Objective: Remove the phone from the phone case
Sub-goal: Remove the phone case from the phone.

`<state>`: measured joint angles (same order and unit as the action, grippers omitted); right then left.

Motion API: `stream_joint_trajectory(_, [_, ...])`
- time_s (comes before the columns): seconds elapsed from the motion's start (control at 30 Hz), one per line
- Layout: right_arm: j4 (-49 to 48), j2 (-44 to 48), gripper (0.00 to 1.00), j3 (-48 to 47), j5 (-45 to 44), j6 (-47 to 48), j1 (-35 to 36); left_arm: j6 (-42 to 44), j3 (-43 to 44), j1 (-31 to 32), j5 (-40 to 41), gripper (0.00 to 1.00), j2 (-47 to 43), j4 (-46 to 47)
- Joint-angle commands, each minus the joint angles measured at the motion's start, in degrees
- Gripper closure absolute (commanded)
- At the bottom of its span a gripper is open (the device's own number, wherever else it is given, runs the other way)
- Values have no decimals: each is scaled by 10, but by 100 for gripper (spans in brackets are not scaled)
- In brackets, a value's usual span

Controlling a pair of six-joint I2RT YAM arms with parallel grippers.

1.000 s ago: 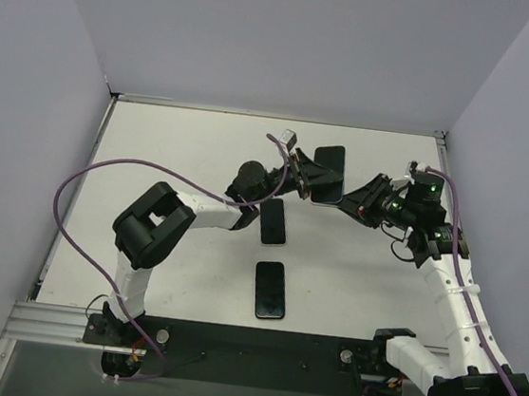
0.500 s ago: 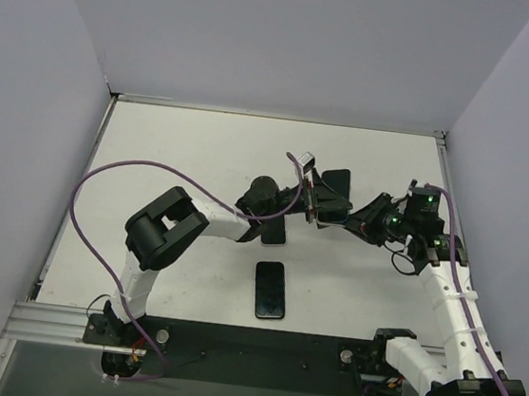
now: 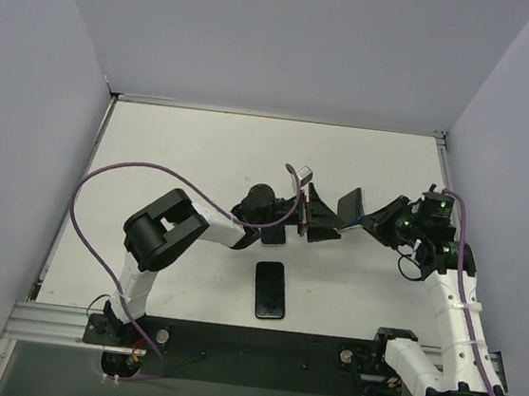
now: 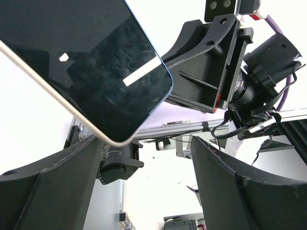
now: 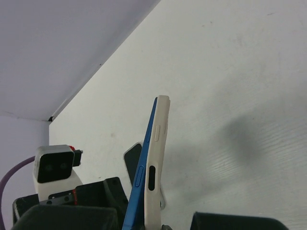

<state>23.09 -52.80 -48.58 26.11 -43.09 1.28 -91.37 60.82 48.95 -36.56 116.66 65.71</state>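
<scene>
The phone in its cream case [image 3: 350, 206] is held up off the table between the two arms, tilted on edge. My right gripper [image 3: 376, 222] is shut on the case's end. In the right wrist view the blue phone edge [image 5: 141, 177] stands slightly apart from the cream case [image 5: 156, 163] near the gripper [image 5: 158, 223]. My left gripper [image 3: 317, 221] is open just left of the phone. In the left wrist view the dark screen [image 4: 86, 62] with its cream rim fills the upper left, its corner close to the left finger [image 4: 48, 187]; the gripper [image 4: 146, 158] holds nothing.
Two other dark phones lie on the white table: one [image 3: 270, 289] near the front middle, one [image 3: 274, 230] partly under the left arm. Grey walls close the left, back and right. A metal rail [image 3: 50, 322] runs along the near edge.
The right gripper has drawn the cased phone to the right and tipped it on edge. The left gripper has come off it, dropped lower and now stands open beside it.
</scene>
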Motion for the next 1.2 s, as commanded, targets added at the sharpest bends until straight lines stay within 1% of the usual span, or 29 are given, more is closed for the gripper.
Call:
stream_joint_trajectory(0.0, [-13,10,100,-26,-36,20,-6,24,-1,-14,-12,15,-18,23])
stream_joint_trajectory(0.2, [-12,8,100,-20,-33,24,-8,16,5,-21,-12,15,-6,28])
stream_joint_trajectory(0.3, [-8,-3,100,-23,-26,39,-9,24,4,-24,-12,15,-6,7])
stream_joint_trajectory(0.43, [35,-31,100,-44,-38,78,-8,44,-17,-33,-1,15,-24,-32])
stream_joint_trajectory(0.53, [67,-47,100,-60,-52,110,-6,46,-50,-46,21,15,-41,-32])
stream_joint_trajectory(0.63, [99,-51,100,-71,-118,135,23,50,-62,-57,27,15,-53,-49])
stream_joint_trajectory(0.67, [112,-53,100,-73,-141,141,58,59,-62,-60,27,15,-57,-59])
stream_joint_trajectory(0.7, [120,-60,100,-79,-199,145,77,66,-61,-59,26,15,-58,-86])
stream_joint_trajectory(0.73, [127,-64,100,-83,-226,152,95,75,-56,-59,27,15,-65,-104])
stream_joint_trajectory(0.77, [139,-71,100,-85,-242,155,114,98,-47,-59,26,15,-69,-125])
stream_joint_trajectory(0.8, [143,-86,100,-88,-258,157,139,112,-40,-58,29,15,-78,-173])
stream_joint_trajectory(0.87, [153,-104,100,-93,-275,165,159,153,-21,-55,36,15,-86,-226])
stream_joint_trajectory(0.9, [156,-121,100,-95,-279,167,175,169,-13,-54,52,14,-99,-305])
stream_joint_trajectory(0.93, [158,-129,100,-97,-284,171,181,188,-4,-54,61,14,-104,-347])
stream_joint_trajectory(0.97, [158,-135,100,-93,-288,172,187,225,17,-49,71,14,-109,-387])
stream_joint_trajectory(1.0, [151,-139,100,-89,-290,173,196,240,24,-47,87,14,-117,-448])
stream_joint_trajectory(1.1, [115,-151,100,-67,-265,179,199,262,33,-42,93,14,-121,-484])
stream_joint_trajectory(1.17, [88,-158,100,-56,-223,180,203,254,28,-43,88,14,-120,-476])
